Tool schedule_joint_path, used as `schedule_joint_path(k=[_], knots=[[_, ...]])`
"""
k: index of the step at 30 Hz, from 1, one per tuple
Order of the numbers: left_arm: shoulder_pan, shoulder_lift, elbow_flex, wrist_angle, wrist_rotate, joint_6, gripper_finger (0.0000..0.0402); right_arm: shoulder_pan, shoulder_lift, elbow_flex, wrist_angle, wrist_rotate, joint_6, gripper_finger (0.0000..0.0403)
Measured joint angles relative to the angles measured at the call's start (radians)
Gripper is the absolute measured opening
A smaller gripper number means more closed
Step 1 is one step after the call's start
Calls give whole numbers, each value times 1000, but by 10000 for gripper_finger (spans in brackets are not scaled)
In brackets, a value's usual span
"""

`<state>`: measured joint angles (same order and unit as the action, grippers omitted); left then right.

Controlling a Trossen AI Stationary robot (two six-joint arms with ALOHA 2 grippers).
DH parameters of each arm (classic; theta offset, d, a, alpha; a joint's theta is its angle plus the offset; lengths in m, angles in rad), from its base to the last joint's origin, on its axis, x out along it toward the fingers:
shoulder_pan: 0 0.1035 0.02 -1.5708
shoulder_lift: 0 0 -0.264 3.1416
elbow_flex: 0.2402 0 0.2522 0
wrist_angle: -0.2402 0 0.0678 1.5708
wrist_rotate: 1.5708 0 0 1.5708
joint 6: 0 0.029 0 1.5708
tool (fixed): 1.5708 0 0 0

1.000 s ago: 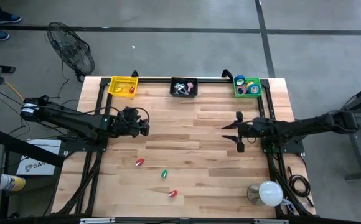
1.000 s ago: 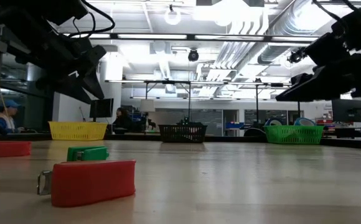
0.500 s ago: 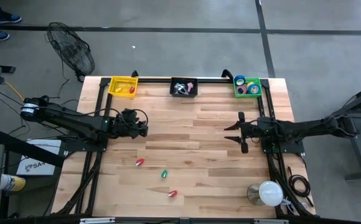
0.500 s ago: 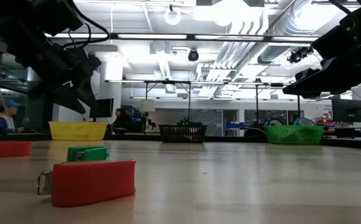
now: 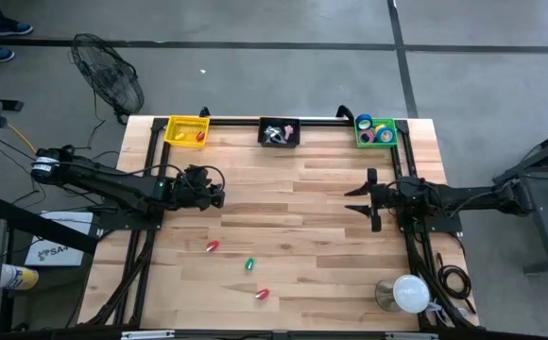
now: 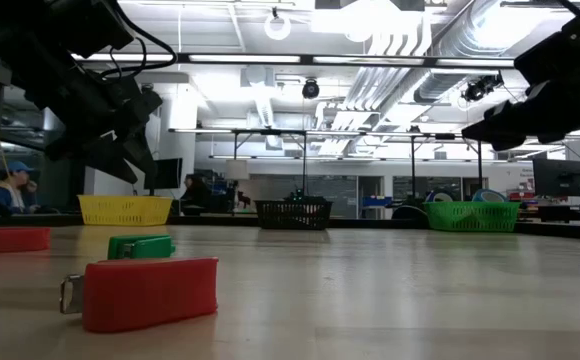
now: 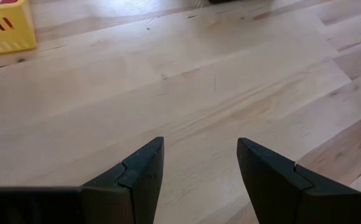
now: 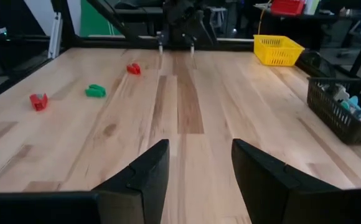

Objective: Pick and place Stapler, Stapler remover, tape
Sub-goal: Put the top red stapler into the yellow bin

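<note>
Jaws apart, both empty | green basket (image 5: 376, 133): tape (image 5: 364, 122) | yellow basket (image 5: 185, 130): red piece (image 5: 200, 137)

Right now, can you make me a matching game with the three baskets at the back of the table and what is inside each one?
Column one:
1. yellow basket
2. black basket
3. green basket

Column two:
A. ring-shaped tape rolls
B. a small red piece
C. a jumble of small pale and pink things

Right pairs: 1-B, 2-C, 3-A.

Three more small pieces, two red and one green, lie loose on the wooden table. The left claw and right claw are both open and empty.
</note>
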<state>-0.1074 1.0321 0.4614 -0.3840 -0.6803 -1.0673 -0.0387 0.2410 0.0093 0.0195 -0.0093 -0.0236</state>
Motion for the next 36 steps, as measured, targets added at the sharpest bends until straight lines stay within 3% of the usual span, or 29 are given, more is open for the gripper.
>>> schedule_joint_path(k=[19, 24, 32, 36], knots=[[0, 0, 0, 0, 25, 4, 200, 0, -14, 1, -7, -6, -3, 165], [0, 0, 0, 0, 35, 5, 200, 0, -76, 4, -16, -8, -7, 165], [0, 0, 0, 0, 50, 7, 200, 0, -238, 66, -189, -13, -5, 165], [0, 0, 0, 7, 46, 8, 200, 0, -234, 59, -163, 11, -2, 165]])
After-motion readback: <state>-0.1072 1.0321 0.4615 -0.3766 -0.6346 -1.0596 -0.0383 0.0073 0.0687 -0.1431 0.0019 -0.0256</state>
